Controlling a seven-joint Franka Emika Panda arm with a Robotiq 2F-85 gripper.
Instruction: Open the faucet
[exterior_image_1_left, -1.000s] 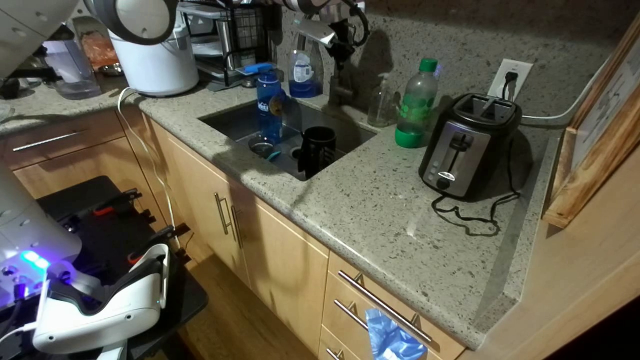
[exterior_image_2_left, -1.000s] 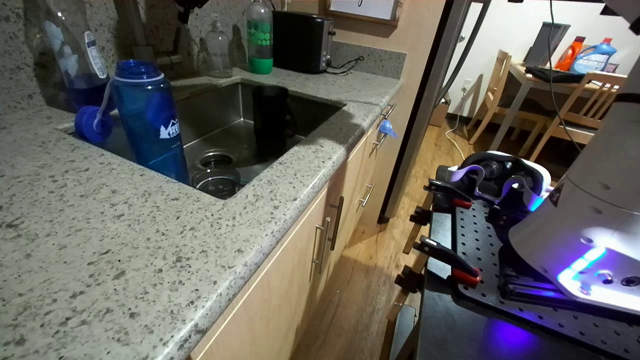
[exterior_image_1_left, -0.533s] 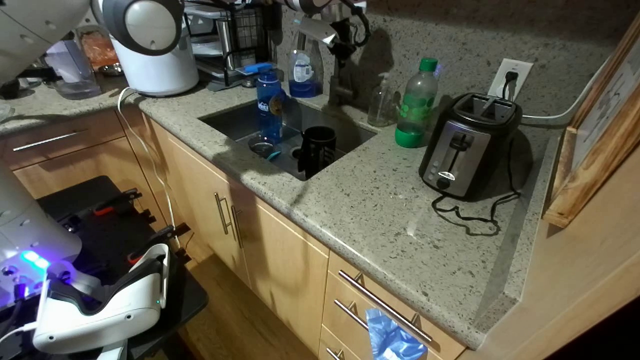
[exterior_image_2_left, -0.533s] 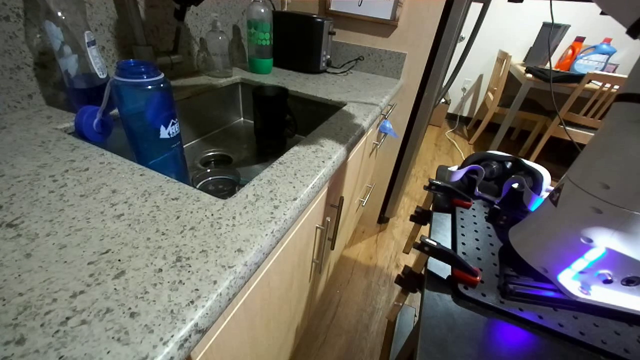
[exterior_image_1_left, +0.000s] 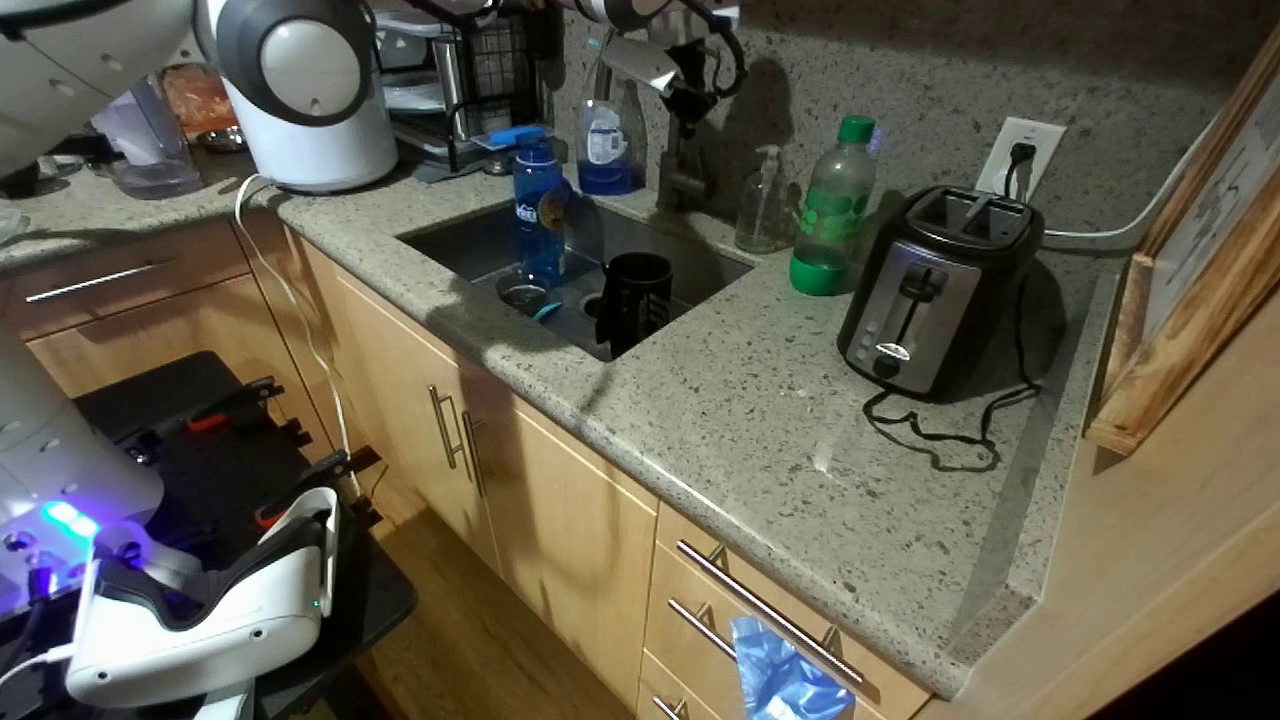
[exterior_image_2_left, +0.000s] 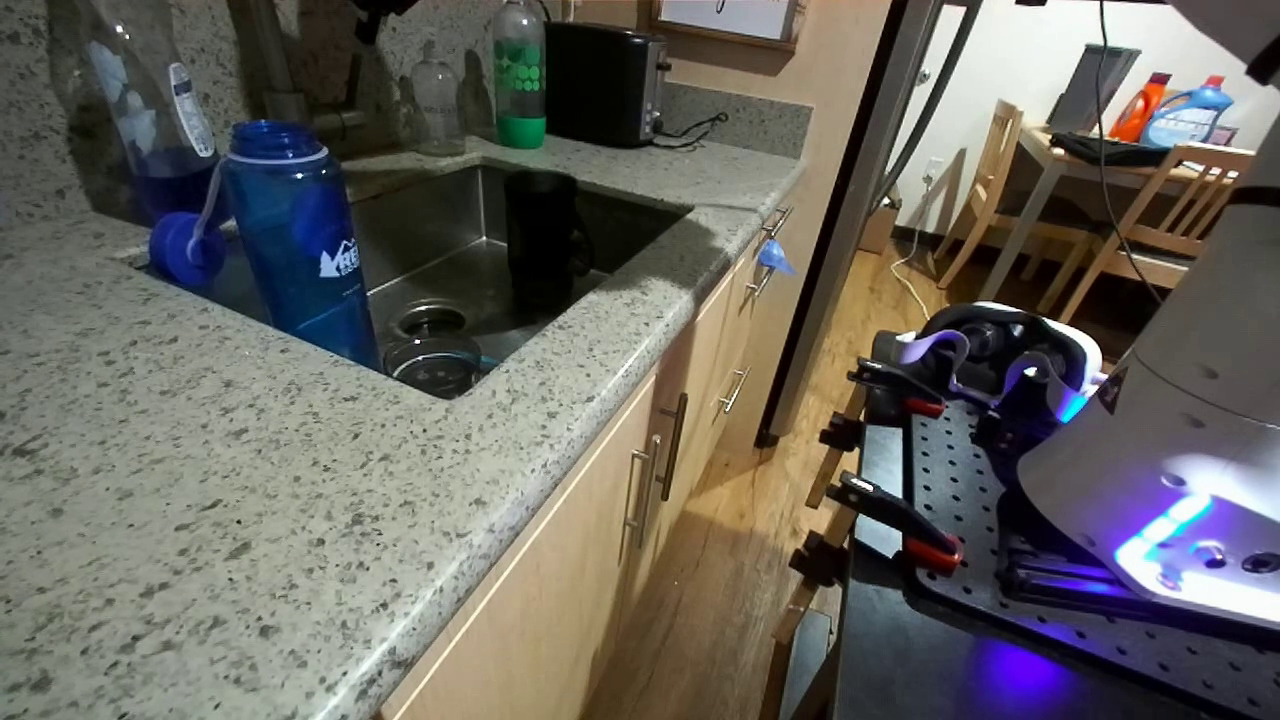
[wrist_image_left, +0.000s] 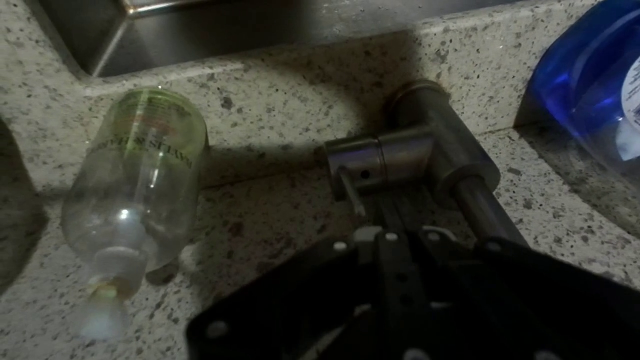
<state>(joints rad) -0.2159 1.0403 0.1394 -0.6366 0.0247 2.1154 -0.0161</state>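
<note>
The brushed grey faucet (wrist_image_left: 455, 135) stands behind the sink, its base and side valve showing in the wrist view. Its thin lever (wrist_image_left: 352, 192) sticks out from the valve's left end. The faucet also shows in both exterior views (exterior_image_1_left: 683, 180) (exterior_image_2_left: 275, 60), its upper part covered by the arm or cut off by the frame. My gripper (wrist_image_left: 392, 212) is shut with nothing seen between its fingers. Its tips appear between the lever and the spout pipe, just right of the lever; contact cannot be told. In an exterior view the gripper (exterior_image_1_left: 692, 100) hangs beside the faucet.
A clear pump bottle (wrist_image_left: 140, 180) stands left of the lever, and a blue-liquid soap bottle (wrist_image_left: 595, 85) stands right. The sink (exterior_image_2_left: 450, 215) holds a blue water bottle (exterior_image_2_left: 300, 250) and a black mug (exterior_image_1_left: 637, 295). A green bottle (exterior_image_1_left: 830, 210) and toaster (exterior_image_1_left: 930, 300) stand beyond.
In an exterior view my arm's elbow has moved down and to the right. The gripper has shifted slightly to the right. The faucet and bottles look the same.
</note>
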